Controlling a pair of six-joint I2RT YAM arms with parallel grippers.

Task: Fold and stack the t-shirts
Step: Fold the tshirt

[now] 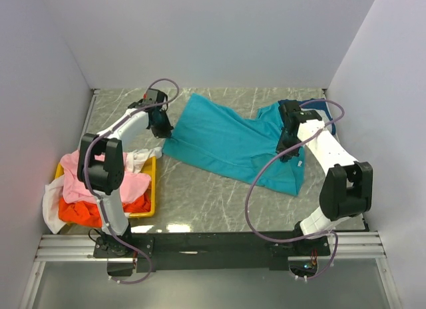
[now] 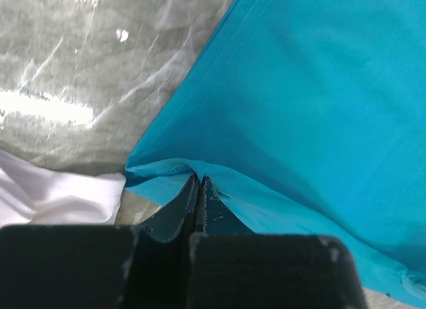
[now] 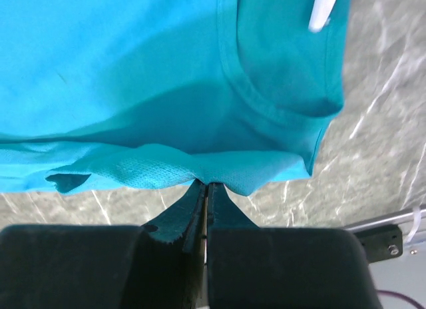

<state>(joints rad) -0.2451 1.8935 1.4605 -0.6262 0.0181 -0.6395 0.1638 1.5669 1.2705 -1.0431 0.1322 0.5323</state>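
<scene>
A teal t-shirt lies spread and slightly rumpled across the middle of the marble table. My left gripper is shut on its left corner; the left wrist view shows the hem pinched at my left gripper, with the teal t-shirt stretching away. My right gripper is shut on the shirt's right edge near the collar; in the right wrist view the teal t-shirt bunches at my right gripper. A navy t-shirt lies at the back right, mostly hidden behind the right arm.
A yellow tray at the left front holds a heap of pink, orange and white t-shirts spilling over its rim. White cloth lies just beside the left gripper. White walls close in three sides.
</scene>
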